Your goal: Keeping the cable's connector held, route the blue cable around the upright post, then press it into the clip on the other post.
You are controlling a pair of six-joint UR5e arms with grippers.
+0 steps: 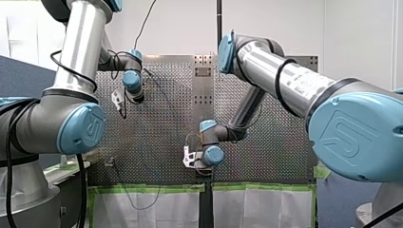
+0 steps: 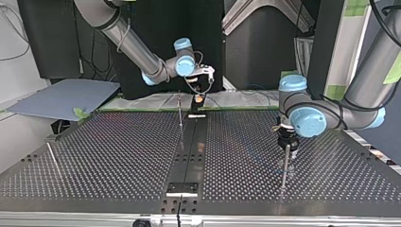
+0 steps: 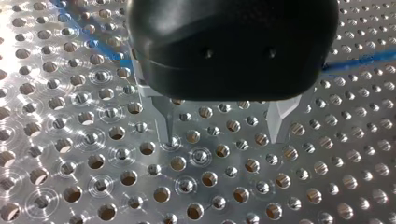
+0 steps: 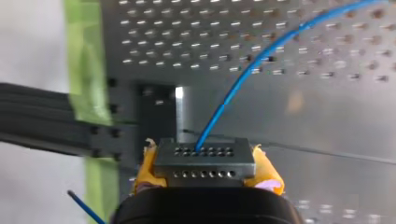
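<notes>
right pincer point(image 4: 205, 169): clamped on the connector point(image 4: 204, 154), with a yellow pad point(image 4: 268, 170) pressed against each side of it.
connector: a dark grey block with rows of small holes. it sits between my right pads with its holed face turned away from the wrist.
left pincer point(image 3: 222, 128): metal fingers point(image 3: 279, 119) apart, tips just over the perforated table point(image 3: 93, 140). only bare holes show between them, so it grips nothing.
blue cable point(image 4: 243, 79): leaves the connector's holed face and curves away ahead of my right pincer, over the table. in the left wrist view a blue line lies on the table behind my left pincer's body and shows on both sides of it.
upright post point(image 2: 285, 165): in the top view, a thin metal rod just beside my left pincer, on the side nearer that camera. i cannot tell whether they touch.
second post point(image 2: 180, 113): another thin rod, standing near my right pincer and well apart from my left one. i cannot make out a clip on it.
green tape point(image 4: 84, 60): a strip along the table's edge, off to one side of my right pincer.
the two pincers: well apart from each other.
</notes>
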